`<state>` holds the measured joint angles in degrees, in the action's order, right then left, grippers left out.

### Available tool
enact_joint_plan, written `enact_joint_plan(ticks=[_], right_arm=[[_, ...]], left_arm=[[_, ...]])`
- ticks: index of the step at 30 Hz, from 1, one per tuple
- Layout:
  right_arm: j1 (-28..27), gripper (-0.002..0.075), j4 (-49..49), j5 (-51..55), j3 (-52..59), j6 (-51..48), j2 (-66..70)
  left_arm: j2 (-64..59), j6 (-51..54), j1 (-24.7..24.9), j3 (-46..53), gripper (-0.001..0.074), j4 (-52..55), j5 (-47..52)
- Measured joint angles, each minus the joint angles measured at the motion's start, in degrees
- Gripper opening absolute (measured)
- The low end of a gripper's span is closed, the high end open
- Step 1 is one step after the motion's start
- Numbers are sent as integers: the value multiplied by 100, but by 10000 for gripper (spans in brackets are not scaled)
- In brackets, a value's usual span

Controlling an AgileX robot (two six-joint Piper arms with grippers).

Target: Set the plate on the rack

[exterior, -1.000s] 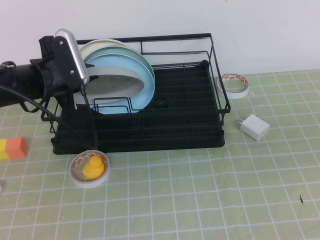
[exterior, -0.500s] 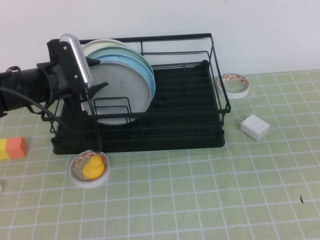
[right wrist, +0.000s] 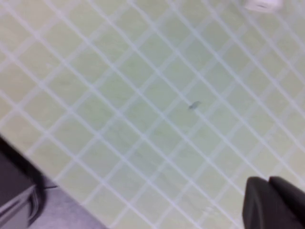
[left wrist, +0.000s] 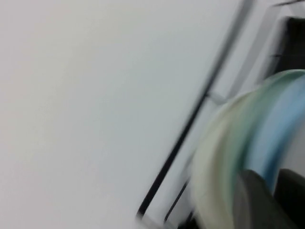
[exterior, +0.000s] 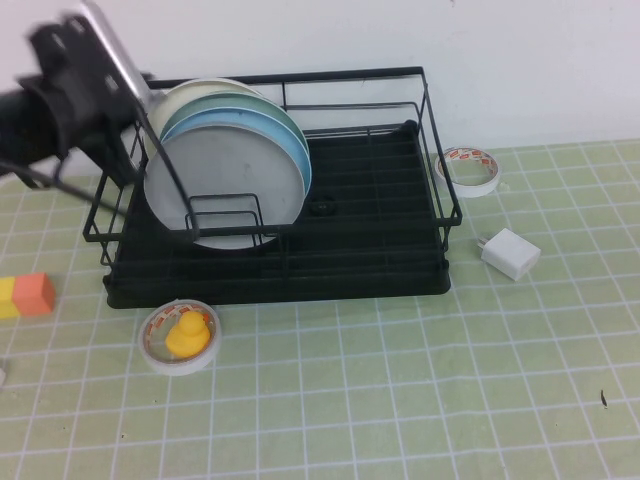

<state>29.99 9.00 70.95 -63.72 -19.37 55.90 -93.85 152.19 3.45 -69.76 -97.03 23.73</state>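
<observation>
1. One change stands out in the high view: the left arm has lifted toward the upper left of the frame, so the left gripper (exterior: pixel 128 100) now sits above and beside the rack's left end, clear of the plate it was level with half a second ago.
2. Largest thing on the table, the rack (exterior: pixel 350 250) fills the centre of the frame, unmoved.
3. Standing on edge in the rack's left dividers, the plate (exterior: pixel 225 185) is frontmost of a stack, with the light blue plate (exterior: pixel 292 140) right behind it, then the pale green plate (exterior: pixel 255 100) and the cream plate (exterior: pixel 200 90).
4. The left gripper's fingers are nearly together; nothing is seen in them.
5. Only the right wrist view shows the right gripper (right wrist: pixel 274 202), high over the green checked mat (right wrist: pixel 143 95); its spread cannot be told.
</observation>
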Motion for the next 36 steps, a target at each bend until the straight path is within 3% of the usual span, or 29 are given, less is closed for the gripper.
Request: enact_joint_plan(ticks=[4, 9, 12, 18, 26, 36], right_arm=[[0, 0, 335, 0, 22, 212, -259], [0, 0, 386, -378, 400, 376, -810], [0, 0, 386, -945, 843, 528, -1307], [0, 0, 2, -2024, 2123, 613, -2386], [0, 0, -900, -3080, 3803, 613, -3505], [0, 0, -1070, -3175, 4196, 613, -3671]], left_arm=[[590, -1922, 0, 0, 25, -47, -1352], [1193, -4310, 0, 43, 4, -182, -3211], [1667, -4837, -11, 391, 1, -263, -3666], [2874, -5689, -11, 1692, 0, -286, -3058], [4593, -6070, -11, 3432, 0, -203, -994], [6316, -6082, 0, 4761, 0, -111, -376]])
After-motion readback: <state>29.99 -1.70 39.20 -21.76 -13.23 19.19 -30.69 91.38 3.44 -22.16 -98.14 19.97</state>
